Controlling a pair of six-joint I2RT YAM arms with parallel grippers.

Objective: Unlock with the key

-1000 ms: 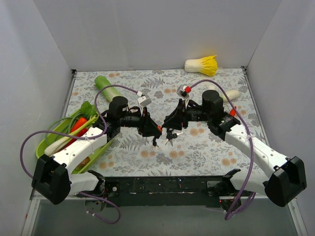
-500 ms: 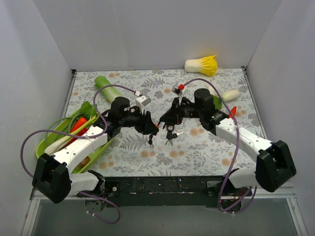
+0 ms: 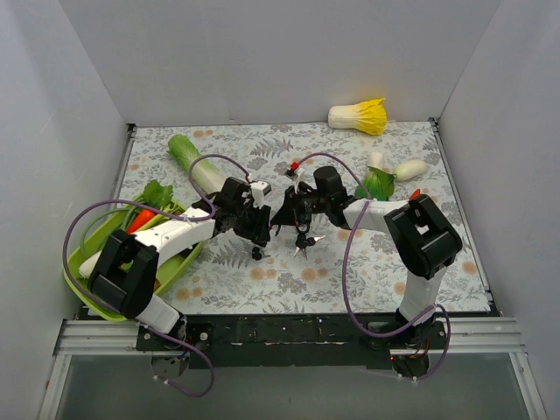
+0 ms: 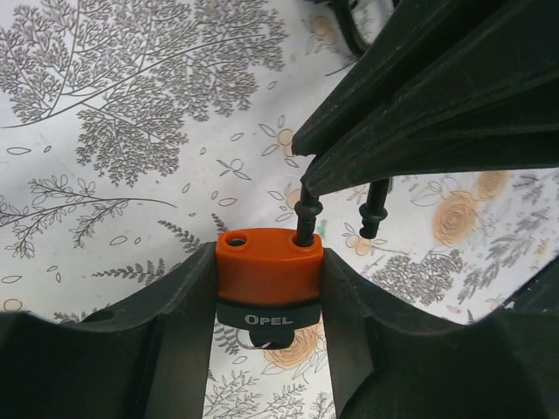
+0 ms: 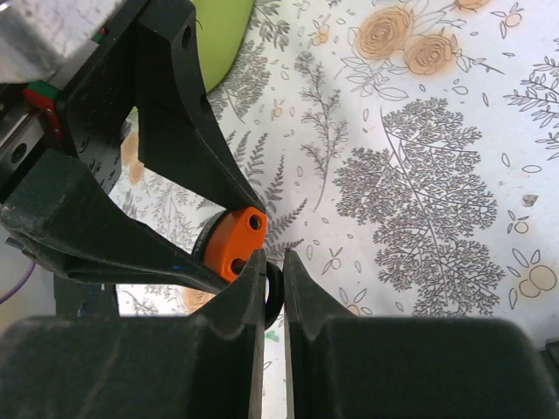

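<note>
An orange padlock point(image 4: 269, 266) with a black "OPEL" base is gripped between the fingers of my left gripper point(image 4: 269, 262). It also shows in the right wrist view point(image 5: 231, 243). A dark key head point(image 4: 262, 336) sticks out under its base. The black shackle point(image 4: 307, 214) has one leg in the body and the other leg out of its hole. My right gripper point(image 5: 272, 257) is shut on the shackle point(image 5: 274, 297). In the top view both grippers, left point(image 3: 265, 229) and right point(image 3: 282, 220), meet above the mat's middle, with a bunch of keys point(image 3: 302, 240) lying below.
A green tray point(image 3: 77, 271) of vegetables sits at the left edge. A long green vegetable point(image 3: 188, 157) lies at the back left. A yellow cabbage point(image 3: 359, 115) lies at the back, with a white radish point(image 3: 409, 169) and a leafy green point(image 3: 378, 184) to the right.
Both arms have shifted, and the point where the grippers meet has moved a little left and lower. The padlock moved with them; the bunch of keys stayed in place. The left grip is unchanged; the right gripper has shut.
</note>
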